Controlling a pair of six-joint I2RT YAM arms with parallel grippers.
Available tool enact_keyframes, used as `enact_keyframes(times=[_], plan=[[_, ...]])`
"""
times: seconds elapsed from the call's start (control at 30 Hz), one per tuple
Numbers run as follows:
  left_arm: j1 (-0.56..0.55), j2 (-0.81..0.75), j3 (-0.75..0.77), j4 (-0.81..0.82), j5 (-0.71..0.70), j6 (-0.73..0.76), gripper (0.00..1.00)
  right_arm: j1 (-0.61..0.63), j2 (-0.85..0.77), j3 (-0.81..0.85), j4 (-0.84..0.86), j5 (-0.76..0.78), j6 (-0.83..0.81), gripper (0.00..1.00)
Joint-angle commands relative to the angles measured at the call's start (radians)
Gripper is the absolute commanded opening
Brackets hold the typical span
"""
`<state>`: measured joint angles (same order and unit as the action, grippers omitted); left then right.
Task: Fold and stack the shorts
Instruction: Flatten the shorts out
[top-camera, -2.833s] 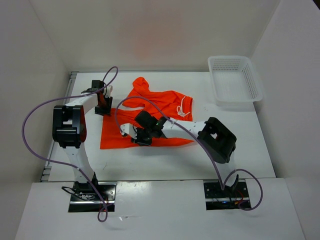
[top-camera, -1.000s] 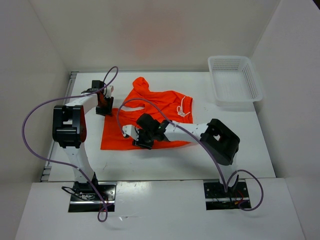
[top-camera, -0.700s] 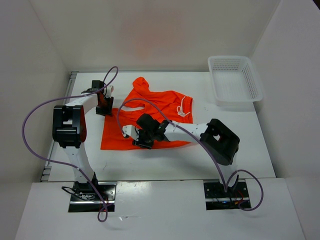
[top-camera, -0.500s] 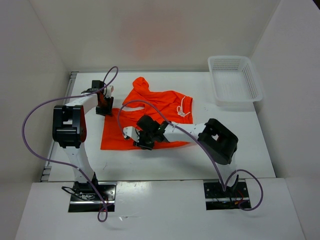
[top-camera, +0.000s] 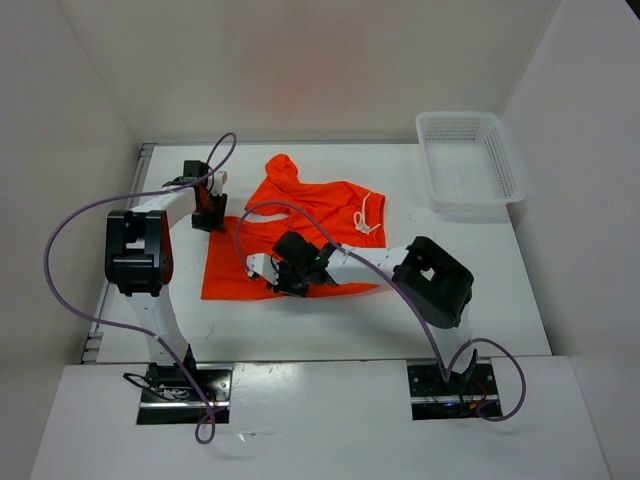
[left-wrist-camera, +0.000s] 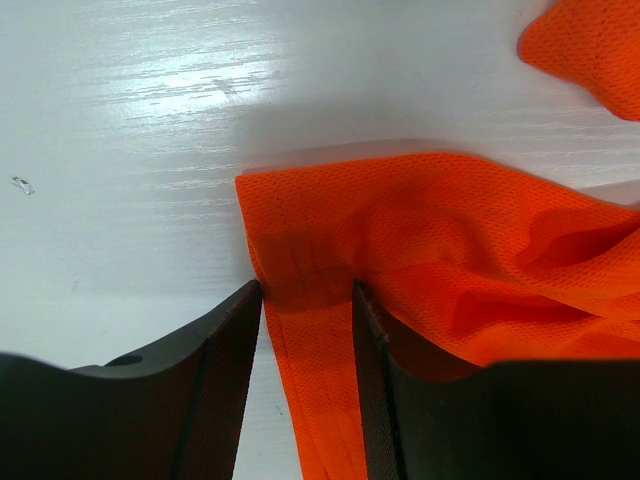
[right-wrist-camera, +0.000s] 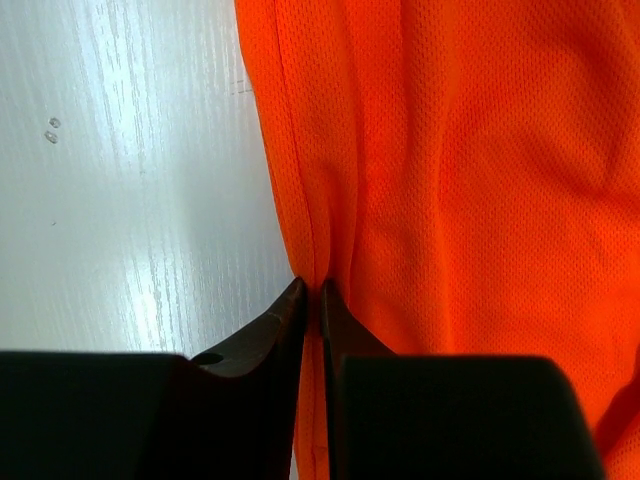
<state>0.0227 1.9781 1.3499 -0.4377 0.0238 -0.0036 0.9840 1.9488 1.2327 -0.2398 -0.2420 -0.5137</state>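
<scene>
1. Top external view.
   - Orange shorts (top-camera: 320, 205) lie spread on the white table (top-camera: 480, 290), left of centre. The white drawstring (top-camera: 368, 213) is at their right edge.
   - A white mesh basket (top-camera: 430, 165) stands at the far right, well apart from the cloth.
   - The left gripper (top-camera: 207, 210) is at the shorts' far-left corner.
   - The right gripper (top-camera: 285, 275) is on their near edge.

2. Left wrist view.
   - The left gripper (left-wrist-camera: 306, 290) has its jaws partway apart.
   - A hemmed strip of the shorts (left-wrist-camera: 450, 230) runs between them and on past the right finger. It is not clamped.
   - Bare table (left-wrist-camera: 120, 120) lies beyond.

3. Right wrist view.
   - The right gripper (right-wrist-camera: 312, 290) has its jaws drawn to a narrow slit.
   - A fold at the edge of the shorts (right-wrist-camera: 450, 150) is pinched between the tips.
   - The table (right-wrist-camera: 120, 150) lies to the left.
</scene>
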Motion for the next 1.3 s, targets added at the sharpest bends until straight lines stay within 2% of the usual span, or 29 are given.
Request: enact_keyframes(times=[0.0,0.2,0.4,0.53,0.63,0.7,0.77,0.8,0.83,0.87,0.9,1.03,1.07,1.17,1.2,1.27], plan=[[-0.010,0.061,-0.043,-0.067,-0.004,0.004,0.49,0.012,-0.031,-0.022,0.022,0.001,-0.003,0.14],[-0.010,0.079,-0.023,-0.058,-0.038,0.004,0.49,0.012,-0.146,-0.042,-0.056,-0.031,-0.069,0.13],[-0.020,0.100,0.008,-0.058,-0.056,0.004,0.49,0.012,-0.214,-0.131,-0.119,-0.128,-0.130,0.12],[-0.029,0.100,0.008,-0.058,-0.067,0.004,0.49,0.012,-0.237,-0.164,-0.128,-0.204,-0.169,0.25],[-0.040,0.100,0.008,-0.058,-0.087,0.004,0.49,0.012,-0.217,-0.164,-0.138,-0.247,-0.178,0.30],[-0.040,0.100,0.008,-0.058,-0.096,0.004,0.49,0.012,-0.217,-0.164,-0.138,-0.272,-0.187,0.40],[-0.049,0.100,-0.003,-0.058,-0.096,0.004,0.49,0.012,-0.226,-0.173,-0.138,-0.251,-0.187,0.44],[-0.049,0.100,-0.003,-0.058,-0.096,0.004,0.49,0.012,-0.235,-0.173,-0.103,-0.223,-0.098,0.44],[-0.049,0.090,-0.015,-0.058,-0.105,0.004,0.49,-0.001,-0.260,-0.173,-0.087,-0.171,-0.051,0.37],[-0.049,0.081,-0.015,-0.067,-0.105,0.004,0.49,-0.016,-0.277,-0.161,-0.078,-0.171,-0.007,0.35],[-0.049,0.058,-0.026,-0.078,-0.093,0.004,0.49,-0.042,-0.293,-0.160,-0.078,-0.160,0.091,0.35],[-0.049,-0.050,-0.006,-0.114,-0.070,0.004,0.51,-0.217,-0.335,-0.136,-0.096,-0.047,0.253,0.35],[-0.049,-0.099,0.018,-0.130,-0.070,0.004,0.51,-0.228,-0.347,-0.151,-0.096,0.063,0.253,0.28],[-0.049,-0.204,0.029,-0.200,-0.056,0.004,0.51,-0.281,-0.335,-0.191,-0.119,0.234,0.215,0.16],[-0.069,-0.232,0.029,-0.243,-0.047,0.004,0.51,-0.307,-0.323,-0.191,-0.136,0.234,0.215,0.16],[-0.096,-0.316,-0.078,-0.291,-0.047,0.004,0.49,-0.382,-0.301,-0.205,-0.211,0.210,0.143,0.16]])
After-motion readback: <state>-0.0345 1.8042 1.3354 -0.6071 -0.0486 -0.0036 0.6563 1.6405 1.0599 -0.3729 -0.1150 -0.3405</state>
